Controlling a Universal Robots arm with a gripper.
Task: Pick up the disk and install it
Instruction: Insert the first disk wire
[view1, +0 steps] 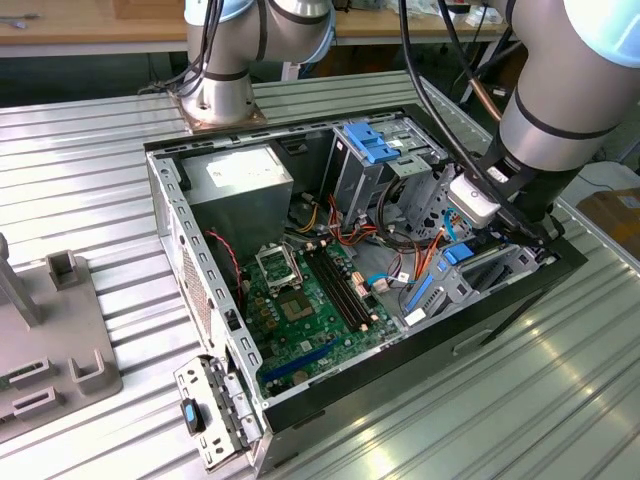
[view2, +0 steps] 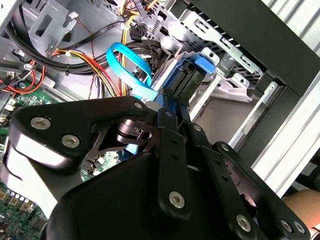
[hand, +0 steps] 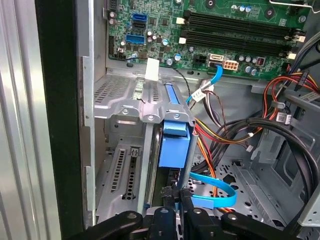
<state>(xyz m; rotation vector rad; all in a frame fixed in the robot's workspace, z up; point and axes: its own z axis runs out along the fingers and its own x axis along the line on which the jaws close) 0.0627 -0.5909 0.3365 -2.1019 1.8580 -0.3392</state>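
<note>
The disk (hand: 175, 145), a flat drive with bright blue carrier rails, stands on edge in the grey drive bay (hand: 125, 100) at the case's front corner. In the second wrist view its blue end (view2: 189, 80) sits just past the black fingers (view2: 167, 120). My gripper (hand: 179, 196) is shut on the disk's near edge, its two fingers pressed close together around it. In the exterior view the arm reaches down into the case at the exterior view's right, with the gripper (view1: 465, 245) over the disk (view1: 424, 290) in the bay.
The open computer case (view1: 170, 190) lies on a ribbed metal table. It holds a motherboard (view1: 310, 300), a power supply (view1: 240, 180) and an upright cage with a blue latch (view1: 372, 140). A light blue data cable (hand: 212, 196) and coloured wire bundles (hand: 220, 135) run beside the bay. A grey fixture (view1: 50, 330) stands at the exterior view's left.
</note>
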